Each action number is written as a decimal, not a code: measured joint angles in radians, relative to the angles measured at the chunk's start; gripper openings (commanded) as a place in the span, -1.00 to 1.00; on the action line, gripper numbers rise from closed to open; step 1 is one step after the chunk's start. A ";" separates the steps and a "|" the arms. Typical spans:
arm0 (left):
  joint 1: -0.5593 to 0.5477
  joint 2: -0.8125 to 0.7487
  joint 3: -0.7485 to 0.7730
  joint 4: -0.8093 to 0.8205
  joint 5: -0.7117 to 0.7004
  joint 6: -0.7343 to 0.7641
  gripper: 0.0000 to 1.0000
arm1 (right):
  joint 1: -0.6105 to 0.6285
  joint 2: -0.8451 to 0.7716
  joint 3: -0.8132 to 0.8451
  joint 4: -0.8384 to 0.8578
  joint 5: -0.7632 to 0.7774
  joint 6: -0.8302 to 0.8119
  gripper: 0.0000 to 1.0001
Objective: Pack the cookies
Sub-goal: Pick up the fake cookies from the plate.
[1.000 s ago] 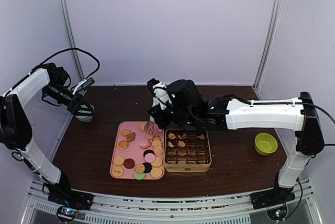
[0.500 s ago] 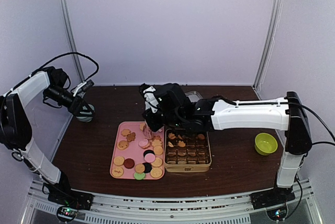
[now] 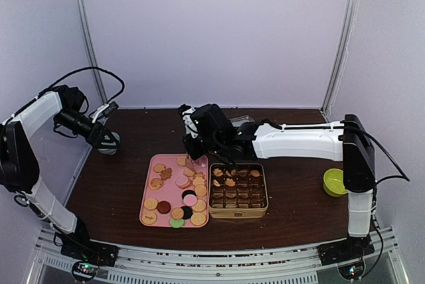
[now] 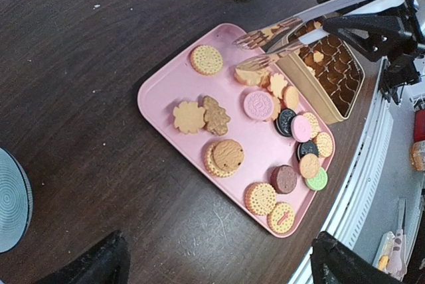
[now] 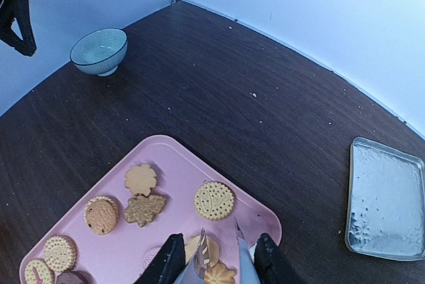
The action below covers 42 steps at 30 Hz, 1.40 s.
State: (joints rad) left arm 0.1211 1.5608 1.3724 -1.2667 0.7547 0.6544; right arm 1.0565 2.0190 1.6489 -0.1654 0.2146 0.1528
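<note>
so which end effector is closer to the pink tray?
Right. The right end effector hangs over the far edge of the pink tray, above the cookies; the left end effector is off to its left, by the blue bowl.

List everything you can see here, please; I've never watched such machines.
rectangular pink plastic tray: one, pink, mid-table
small round and shaped cookies: roughly twenty on the tray, mostly tan, some pink, black, dark red, green; a few tan ones in the tin's far row
square gold metal tin: one, gold, right of the tray
brown paper cups: a grid, brown, inside the tin
small green bowl: one, table's right side
pale blue bowl: one, far left
flat silver metal lid: one, behind the tin
dark wooden table: one, brown
left arm: white and black, near the blue bowl, jaws open
right arm: white and black, over the tray's far end, jaws open
</note>
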 measured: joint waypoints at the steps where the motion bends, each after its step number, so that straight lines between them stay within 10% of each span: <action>1: 0.000 -0.003 0.000 0.001 0.000 -0.002 0.95 | -0.003 0.006 0.000 0.001 0.002 0.000 -0.23; 42: 0.000 -0.053 -0.010 -0.017 0.003 -0.003 0.95 | -0.007 0.013 0.079 0.058 -0.044 0.059 -0.25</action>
State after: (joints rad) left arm 0.1211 1.5082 1.3628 -1.2839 0.7578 0.6510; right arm 1.0496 2.0323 1.7275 -0.1074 0.1707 0.2115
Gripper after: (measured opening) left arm 0.976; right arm 0.376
